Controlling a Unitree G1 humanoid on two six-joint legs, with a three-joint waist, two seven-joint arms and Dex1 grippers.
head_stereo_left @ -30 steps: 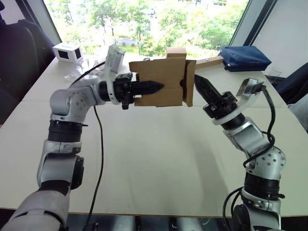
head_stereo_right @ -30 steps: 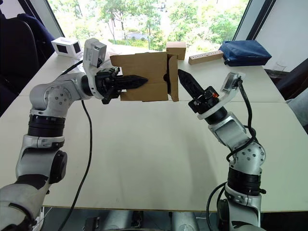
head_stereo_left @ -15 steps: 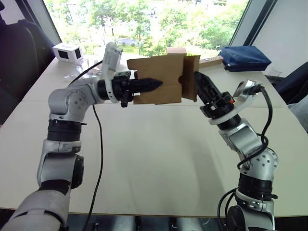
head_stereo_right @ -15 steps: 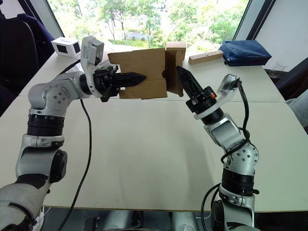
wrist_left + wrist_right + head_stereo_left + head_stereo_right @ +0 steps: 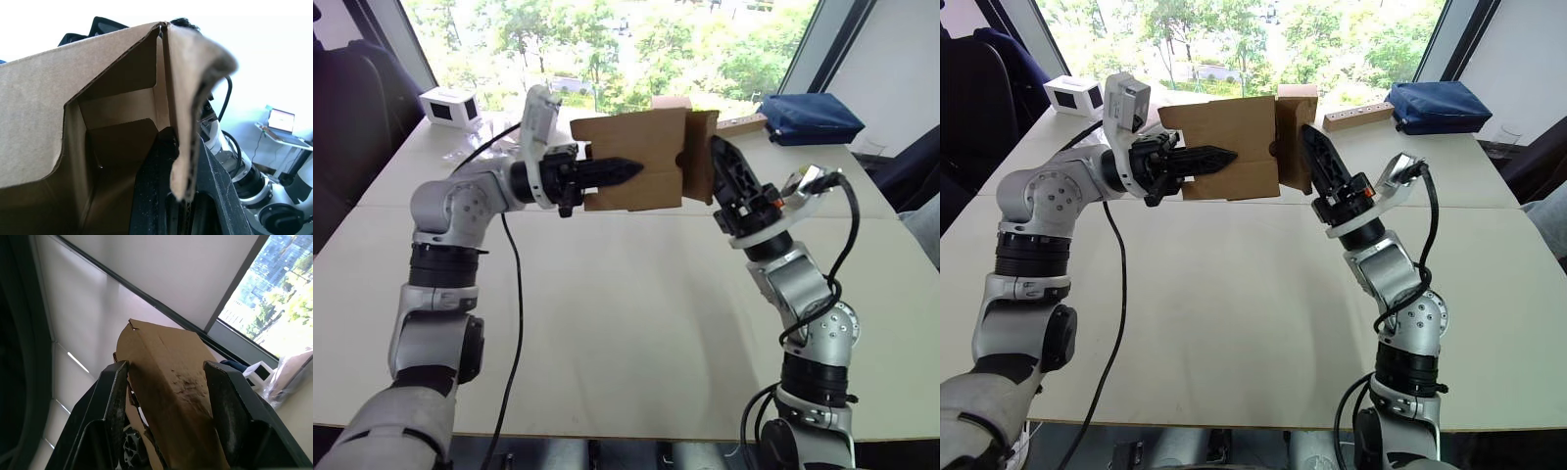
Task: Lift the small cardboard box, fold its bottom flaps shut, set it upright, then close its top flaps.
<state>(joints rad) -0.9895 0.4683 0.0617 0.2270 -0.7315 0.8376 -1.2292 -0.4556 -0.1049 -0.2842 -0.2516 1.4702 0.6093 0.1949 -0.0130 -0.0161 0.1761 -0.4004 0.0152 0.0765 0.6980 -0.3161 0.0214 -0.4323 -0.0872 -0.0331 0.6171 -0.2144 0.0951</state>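
The left gripper [image 5: 607, 174] has its two black fingers clamped on a wall of the one small brown box [image 5: 631, 162], one finger on the outer face and one inside; the left wrist view shows that wall [image 5: 183, 117] pinched between them, with the hollow of the box beside it. The box hangs in the air above the far middle of the table [image 5: 636, 313], lying on its side with its broad face toward the camera.

The right gripper [image 5: 722, 168] points up at the box's right end. Its two fingers [image 5: 115, 396] stand apart, both in front of the outer face of a single flap [image 5: 701, 157] that juts from that end; the right wrist view shows the flap's broad face between and beyond them, with no clear contact on either pad.

On the far part of the table lie other things, among them one white box [image 5: 449, 106] with dark windows at far left, one tan cube-like box [image 5: 1298, 95] behind the held one, one wooden block [image 5: 1356, 117] to its right, and one blue bag [image 5: 812, 118] at far right.
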